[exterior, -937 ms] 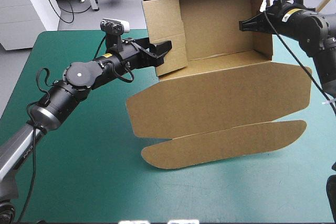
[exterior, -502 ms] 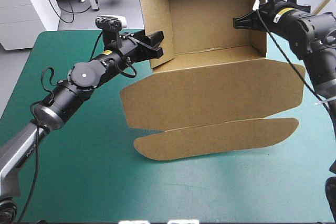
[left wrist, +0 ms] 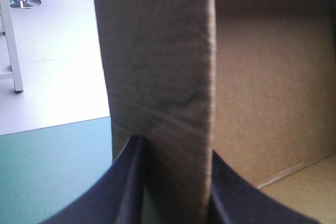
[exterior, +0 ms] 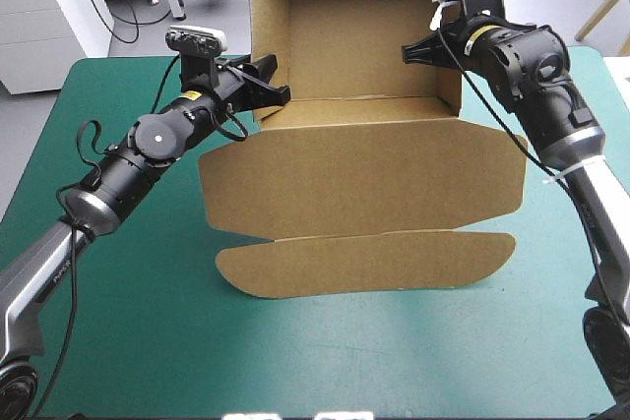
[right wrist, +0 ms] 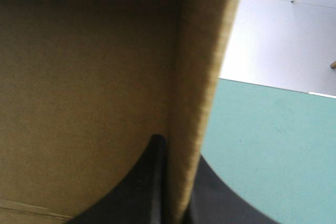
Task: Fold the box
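**Left end effector** (left wrist: 175, 149): its black fingers (left wrist: 126, 195) are partly open, pinching the left side wall (exterior: 264, 41) of the box (exterior: 354, 46), one finger outside and one inside.

**Right end effector** (right wrist: 177, 148): nearly closed, on the right side wall (exterior: 450, 41).

**Box:** it is held up over the far middle of the desk (exterior: 128, 322). The tray is open, with the back wall and both side walls raised. The lid panel (exterior: 364, 174) and its rounded front flap (exterior: 364, 263) stretch toward the near edge, the flap seemingly just clear of the teal-green cover.

**Step in hand, as judged:** squaring and seating the tray.

**To do it well:**
- Move both arms together at equal height.
- Hold the walls parallel and upright.
- Grip firmly without creasing the board.

An uneven pull would likely skew the tray or untuck a wall.
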You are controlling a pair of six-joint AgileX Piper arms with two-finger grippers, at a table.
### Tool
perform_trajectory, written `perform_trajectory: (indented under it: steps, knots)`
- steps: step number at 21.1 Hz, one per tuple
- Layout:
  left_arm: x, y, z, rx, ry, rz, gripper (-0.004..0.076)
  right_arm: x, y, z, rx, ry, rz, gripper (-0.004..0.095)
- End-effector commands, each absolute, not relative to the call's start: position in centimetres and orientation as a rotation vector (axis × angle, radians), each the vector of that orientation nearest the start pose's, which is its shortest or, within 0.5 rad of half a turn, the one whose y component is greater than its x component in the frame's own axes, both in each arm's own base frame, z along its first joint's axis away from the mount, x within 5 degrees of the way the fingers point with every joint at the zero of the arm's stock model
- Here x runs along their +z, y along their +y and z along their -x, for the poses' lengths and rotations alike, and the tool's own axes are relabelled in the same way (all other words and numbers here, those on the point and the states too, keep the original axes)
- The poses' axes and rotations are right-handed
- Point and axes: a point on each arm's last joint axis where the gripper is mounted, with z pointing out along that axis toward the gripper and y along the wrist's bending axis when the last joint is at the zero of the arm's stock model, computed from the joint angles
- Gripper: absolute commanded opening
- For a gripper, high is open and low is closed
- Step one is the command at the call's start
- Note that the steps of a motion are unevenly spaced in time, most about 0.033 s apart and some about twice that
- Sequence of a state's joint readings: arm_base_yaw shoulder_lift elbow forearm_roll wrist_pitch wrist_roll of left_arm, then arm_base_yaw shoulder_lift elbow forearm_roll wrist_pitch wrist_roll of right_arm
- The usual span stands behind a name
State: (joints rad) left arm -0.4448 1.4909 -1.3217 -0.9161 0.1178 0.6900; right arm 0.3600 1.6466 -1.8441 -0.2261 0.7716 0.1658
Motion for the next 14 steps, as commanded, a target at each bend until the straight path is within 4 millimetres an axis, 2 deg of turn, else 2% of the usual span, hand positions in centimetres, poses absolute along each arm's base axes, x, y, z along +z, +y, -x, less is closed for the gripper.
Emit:
perform_trajectory:
  steps: [1, 5, 7, 10, 12, 14]
  knots:
    - [40.4, -18.2, -29.7, -0.758, 1.835, -0.398, -0.001, 45.9, 14.9, -34.2, 0.299, 2.011, 0.297, -0.0012]
    - [36.3, -18.1, -31.2, -0.699, 2.088, -0.425, -0.001, 43.8, 15.1, -34.8, 0.277, 2.161, 0.299, -0.0014]
    - [35.0, -17.9, -31.7, -0.644, 2.163, -0.433, -0.001, 42.8, 15.3, -35.0, 0.276, 2.223, 0.287, -0.0014]
    - [33.9, -17.6, -31.8, -0.582, 2.25, -0.446, -0.001, 40.7, 15.9, -35.6, 0.301, 2.343, 0.31, -0.0014]
    - [33.6, -17.3, -31.7, -0.535, 2.283, -0.469, -0.001, 38.9, 16.4, -36.1, 0.302, 2.432, 0.332, -0.0014]
    - [33.4, -17.1, -31.6, -0.501, 2.305, -0.492, -0.001, 37.9, 16.7, -36.5, 0.312, 2.476, 0.342, -0.0014]
